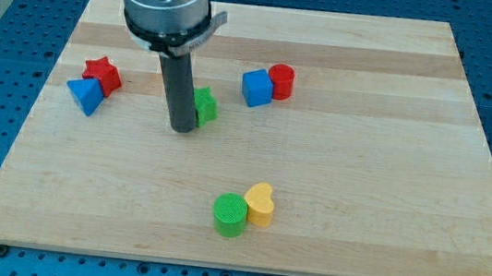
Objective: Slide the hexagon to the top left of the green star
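Note:
My tip (pixel 183 131) rests on the board left of centre. The green star (pixel 205 105) sits right against the rod's right side, partly hidden by it, just above and right of the tip. No hexagon shows in the view; the arm's body covers part of the board at the view's top left. A red star (pixel 102 72) and a blue triangle (pixel 85 96) touch each other well to the left of the tip.
A blue cube (pixel 256 88) and a red cylinder (pixel 281 82) stand together right of the green star. A green cylinder (pixel 230 214) and a yellow heart (pixel 260 204) touch near the bottom middle. The wooden board (pixel 391 173) lies on a blue perforated table.

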Robot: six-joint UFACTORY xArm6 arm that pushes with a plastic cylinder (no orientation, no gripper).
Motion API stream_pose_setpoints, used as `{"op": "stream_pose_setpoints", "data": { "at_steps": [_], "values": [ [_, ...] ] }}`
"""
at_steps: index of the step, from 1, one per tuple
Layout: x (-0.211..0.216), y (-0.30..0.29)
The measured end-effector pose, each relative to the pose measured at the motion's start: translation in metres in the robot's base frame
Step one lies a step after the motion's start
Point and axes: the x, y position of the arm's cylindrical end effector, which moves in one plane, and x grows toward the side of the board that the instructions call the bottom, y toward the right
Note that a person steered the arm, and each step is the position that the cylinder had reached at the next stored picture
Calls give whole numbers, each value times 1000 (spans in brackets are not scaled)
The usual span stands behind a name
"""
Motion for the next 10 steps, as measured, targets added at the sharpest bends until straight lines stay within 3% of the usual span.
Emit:
{"op": "stream_pose_setpoints", "data": {
  "at_steps": [2, 6, 7, 8, 10],
  "values": [
    [-22, -41],
    [-158, -63],
    [-175, -57],
    [-155, -55],
    [-58, -48]
  ]
}}
